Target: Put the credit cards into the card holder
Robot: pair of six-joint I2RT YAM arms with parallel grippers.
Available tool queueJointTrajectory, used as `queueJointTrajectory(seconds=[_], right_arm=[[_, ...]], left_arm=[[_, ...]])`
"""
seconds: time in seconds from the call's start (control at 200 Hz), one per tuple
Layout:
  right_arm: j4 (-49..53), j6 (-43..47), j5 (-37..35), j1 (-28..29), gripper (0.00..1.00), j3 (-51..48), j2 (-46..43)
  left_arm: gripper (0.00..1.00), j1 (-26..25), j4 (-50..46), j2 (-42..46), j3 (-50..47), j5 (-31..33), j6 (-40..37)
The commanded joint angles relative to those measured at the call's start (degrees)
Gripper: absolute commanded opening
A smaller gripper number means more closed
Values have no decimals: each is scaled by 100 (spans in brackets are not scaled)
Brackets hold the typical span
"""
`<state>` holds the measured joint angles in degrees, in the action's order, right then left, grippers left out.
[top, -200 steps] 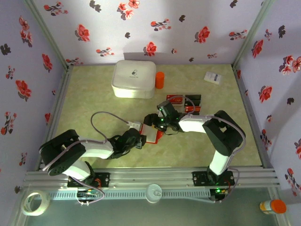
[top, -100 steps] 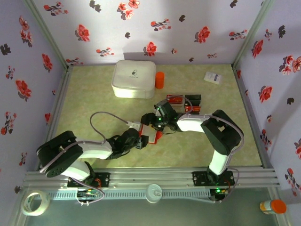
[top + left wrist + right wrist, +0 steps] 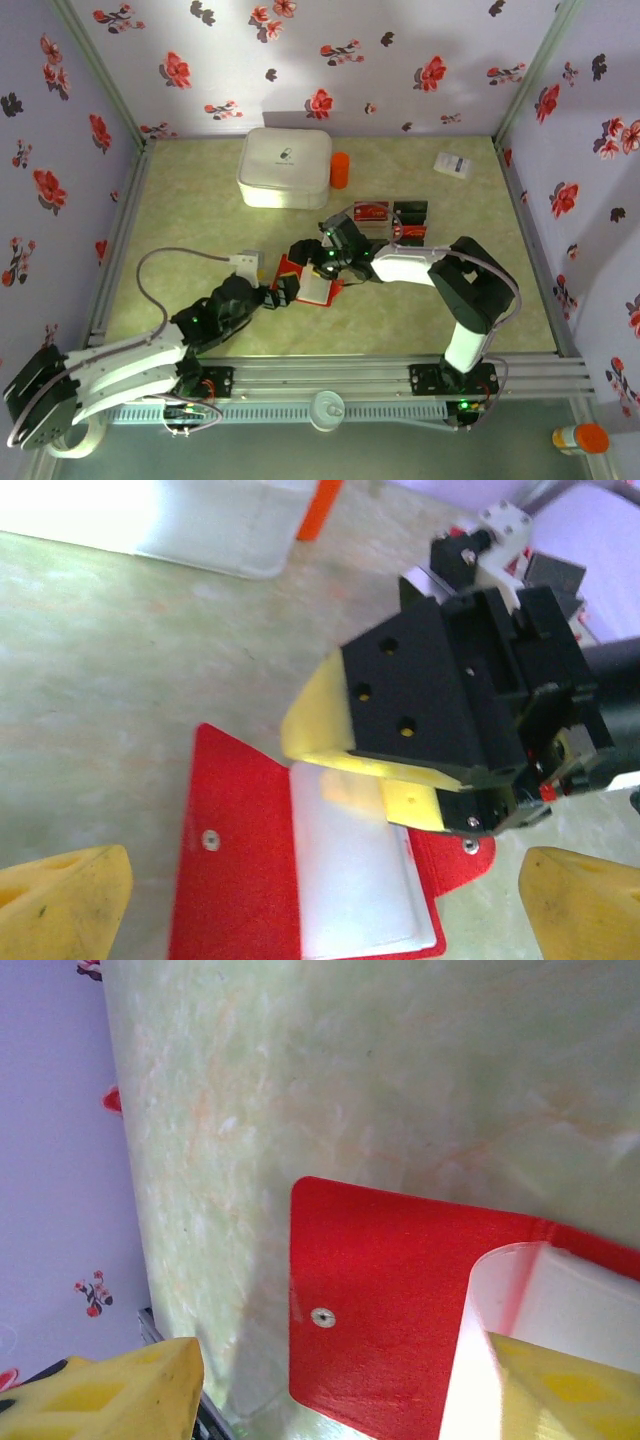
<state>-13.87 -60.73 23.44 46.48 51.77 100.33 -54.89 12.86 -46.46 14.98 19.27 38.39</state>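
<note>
Two arms meet at the middle of the table [image 3: 190, 200], where the wallet [image 3: 235, 880] lies open. Left arm stretches low from the near-left corner, left gripper [image 3: 280, 294] spread wide and empty, at the wallet's left side. Right arm bends in from the near-right; right gripper [image 3: 318, 262] stands partly open, one finger pressing the wallet's pale pocket. Cards [image 3: 372, 211] lie just beyond, toward the far edge

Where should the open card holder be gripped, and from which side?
On the card holder, probably the bare red flap with the snap stud, pinched at its outer edge from the side away from the right gripper, whose finger sits at the whitish pocket.
</note>
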Motion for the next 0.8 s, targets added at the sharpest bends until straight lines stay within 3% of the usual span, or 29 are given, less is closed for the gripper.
queueJointTrajectory(seconds=[0.0, 0.365, 0.795], right_arm=[[-174, -235, -263, 148, 69, 291, 155], [-407, -527, -547, 344, 70, 837, 868], [-466, -358, -143, 327, 70, 923, 1281]], left_arm=[[100, 219, -782, 425, -113, 303, 141], [100, 627, -1674, 939, 36, 250, 227], [100, 743, -2286, 1000, 181, 244, 369]])
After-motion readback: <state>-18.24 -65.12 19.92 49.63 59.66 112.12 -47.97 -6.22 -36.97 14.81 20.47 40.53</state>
